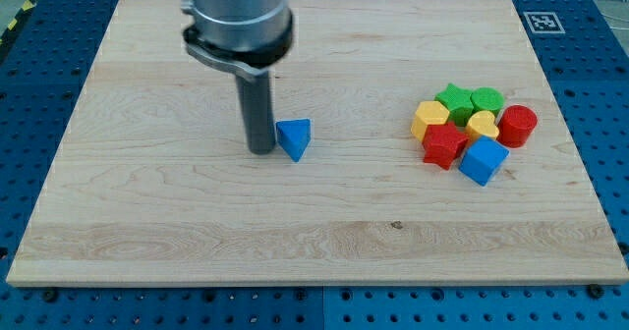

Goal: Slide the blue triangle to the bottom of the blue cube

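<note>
The blue triangle (294,137) lies on the wooden board (197,232), left of the middle. My tip (261,150) stands just to its left, touching or nearly touching it. The blue cube (483,160) sits far to the view's right, at the lower right corner of a tight cluster of blocks. The rod rises straight up to the grey arm body at the view's top.
The cluster by the blue cube holds a red star-like block (444,145), a red cylinder (518,125), a yellow hexagon (429,119), a yellow heart-like block (483,126) and two green blocks (454,99) (486,99). A marker tag (542,21) sits beyond the board's top right corner.
</note>
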### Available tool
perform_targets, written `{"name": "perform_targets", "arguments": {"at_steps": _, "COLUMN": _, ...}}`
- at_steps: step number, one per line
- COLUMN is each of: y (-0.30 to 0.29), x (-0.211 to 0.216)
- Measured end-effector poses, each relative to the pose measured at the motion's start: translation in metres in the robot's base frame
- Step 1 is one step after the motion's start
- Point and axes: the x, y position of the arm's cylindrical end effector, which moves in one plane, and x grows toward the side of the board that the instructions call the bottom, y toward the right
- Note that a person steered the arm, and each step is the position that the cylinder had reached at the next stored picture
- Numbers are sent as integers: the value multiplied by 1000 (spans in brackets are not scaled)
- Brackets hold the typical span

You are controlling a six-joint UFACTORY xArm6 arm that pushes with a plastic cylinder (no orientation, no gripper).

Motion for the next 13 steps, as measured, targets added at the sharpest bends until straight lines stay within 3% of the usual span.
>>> {"name": "perform_targets", "arguments": {"at_steps": 1, "y": 6, "x": -29}}
{"name": "perform_targets", "arguments": {"at_steps": 2, "y": 62, "x": -11}}
{"name": "perform_targets", "arguments": {"at_steps": 3, "y": 66, "x": 7}}
{"name": "perform_targets", "arguments": {"at_steps": 4, "y": 30, "x": 38}}
{"name": "perform_targets", "arguments": {"at_steps": 5, "y": -6, "x": 38}}
{"name": "perform_targets", "arguments": {"at_steps": 6, "y": 7, "x": 67}}
{"name": "perform_targets", "arguments": {"at_steps": 8, "y": 62, "x": 68}}
{"name": "perform_targets", "arguments": {"at_steps": 9, "y": 54, "x": 26}}
{"name": "perform_targets", "arguments": {"at_steps": 11, "y": 72, "x": 96}}
{"name": "perform_targets", "arguments": {"at_steps": 13, "y": 71, "x": 100}}
